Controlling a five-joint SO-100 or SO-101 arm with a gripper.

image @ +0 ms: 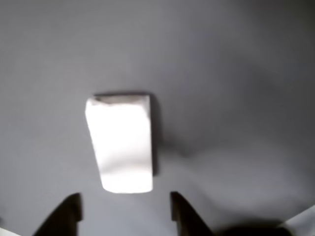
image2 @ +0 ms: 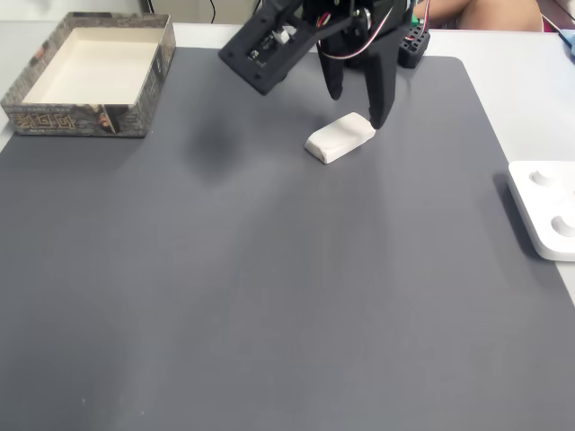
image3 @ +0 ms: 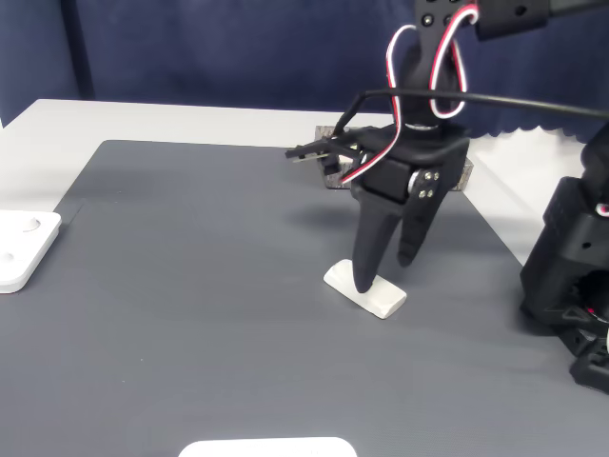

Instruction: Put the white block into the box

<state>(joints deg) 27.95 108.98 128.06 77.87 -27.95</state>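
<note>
The white block [image2: 340, 137] lies flat on the grey mat, back of centre in a fixed view. My gripper [image2: 358, 108] stands open right over it, pointing down, with one dark finger on each side of the block's far end. Seen from the side, the block [image3: 369, 293] lies at the fingertips and the gripper [image3: 385, 273] straddles it, closing. In the other view the block [image: 122, 142] lies just ahead of the two fingertips, and the gripper [image: 125, 215] is spread wider than the block. The box [image2: 76, 119], cream inside with a patterned rim, sits at the mat's far left corner.
A flat white plastic panel [image2: 544, 211] lies off the mat's right edge, also seen as the panel [image3: 19, 249] at the left. The arm's black base [image3: 571, 286] stands at the right. A person's arm [image2: 494, 11] shows at the top edge.
</note>
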